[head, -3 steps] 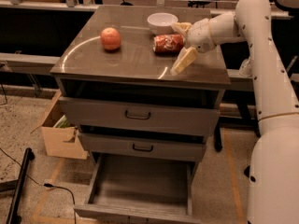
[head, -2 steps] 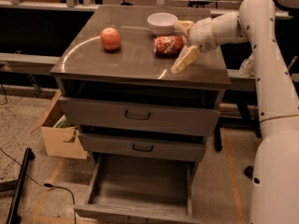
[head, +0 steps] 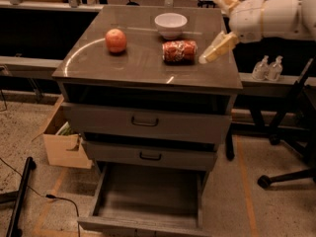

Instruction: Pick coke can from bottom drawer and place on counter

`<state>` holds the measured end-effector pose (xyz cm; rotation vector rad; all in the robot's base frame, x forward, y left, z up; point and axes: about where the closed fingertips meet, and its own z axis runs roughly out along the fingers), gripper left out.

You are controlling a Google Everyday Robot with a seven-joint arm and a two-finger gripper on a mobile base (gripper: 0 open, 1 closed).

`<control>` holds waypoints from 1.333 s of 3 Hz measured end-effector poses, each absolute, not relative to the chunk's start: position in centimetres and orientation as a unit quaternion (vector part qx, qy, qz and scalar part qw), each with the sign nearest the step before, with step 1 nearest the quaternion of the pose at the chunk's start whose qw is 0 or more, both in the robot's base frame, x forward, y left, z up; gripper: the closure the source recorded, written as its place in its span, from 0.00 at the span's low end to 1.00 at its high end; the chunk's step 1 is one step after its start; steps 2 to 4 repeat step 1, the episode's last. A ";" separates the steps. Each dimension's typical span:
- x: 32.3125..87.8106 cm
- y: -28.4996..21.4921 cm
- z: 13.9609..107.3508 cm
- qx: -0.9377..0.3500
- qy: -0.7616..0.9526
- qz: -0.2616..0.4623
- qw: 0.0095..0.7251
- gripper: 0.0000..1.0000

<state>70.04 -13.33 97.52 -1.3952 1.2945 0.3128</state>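
Observation:
The coke can (head: 179, 51) lies on its side on the counter (head: 128, 65), in front of a white bowl. My gripper (head: 211, 28) hovers just to the right of the can, above the counter's right edge. It is open and empty, with one finger (head: 217, 48) low near the can and the other (head: 223, 1) high behind. The bottom drawer (head: 148, 196) is pulled out and its grey floor is bare.
An orange-red apple (head: 116, 40) sits at the counter's left and a white bowl (head: 171, 24) at the back. The two upper drawers are closed. A cardboard box (head: 63, 144) stands left of the cabinet, two small bottles (head: 267, 68) on a ledge right, and a chair base (head: 286, 177) at lower right.
My gripper has drawn back to the right, away from the coke can. The can stays lying on the counter. The view has not shifted.

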 end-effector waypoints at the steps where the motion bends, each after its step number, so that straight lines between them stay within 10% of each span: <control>1: 69.0 -16.4 96.5 -0.573 0.572 0.112 0.576 0.00; 4: 69.0 -16.4 96.5 -0.573 0.572 0.112 0.576 0.00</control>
